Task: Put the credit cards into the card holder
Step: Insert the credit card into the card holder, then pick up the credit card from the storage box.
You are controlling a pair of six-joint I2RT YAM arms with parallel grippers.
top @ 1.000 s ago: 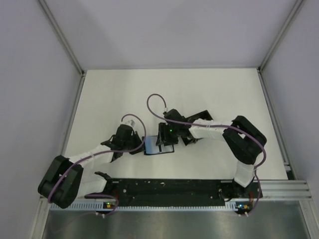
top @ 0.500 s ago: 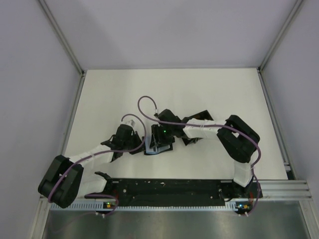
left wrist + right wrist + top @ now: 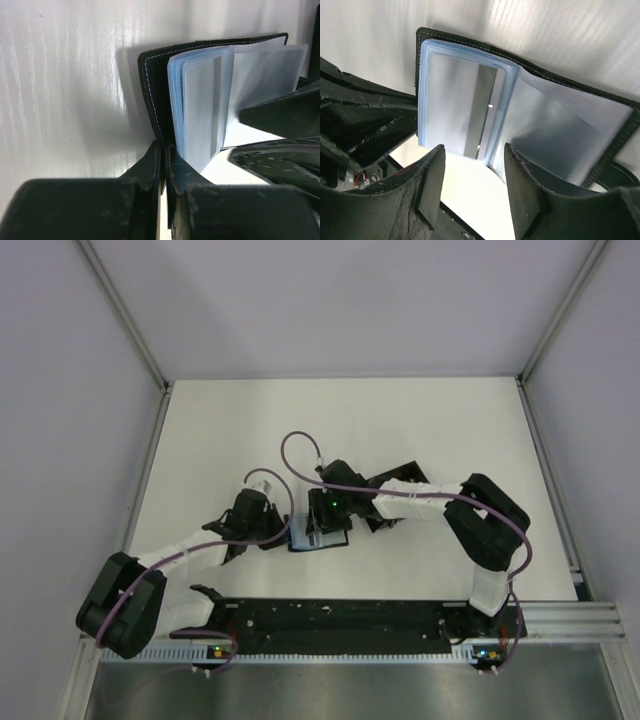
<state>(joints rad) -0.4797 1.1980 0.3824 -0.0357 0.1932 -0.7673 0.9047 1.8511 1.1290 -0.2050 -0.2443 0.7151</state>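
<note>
Your card holder (image 3: 318,538) lies open on the table (image 3: 220,430), right between your two pincers. Your left pincer (image 3: 162,152) comes at it from the left. Its fingers are pressed together, and they pinch the edge of the black cover (image 3: 152,85). Your right pincer (image 3: 474,150) sits over the holder from the far side. Its fingers are spread apart and hold nothing. The clear sleeves (image 3: 455,105) stand up like pages in a book. Their bottom edge is just in front of the gap between the right pincer's fingers.
</note>
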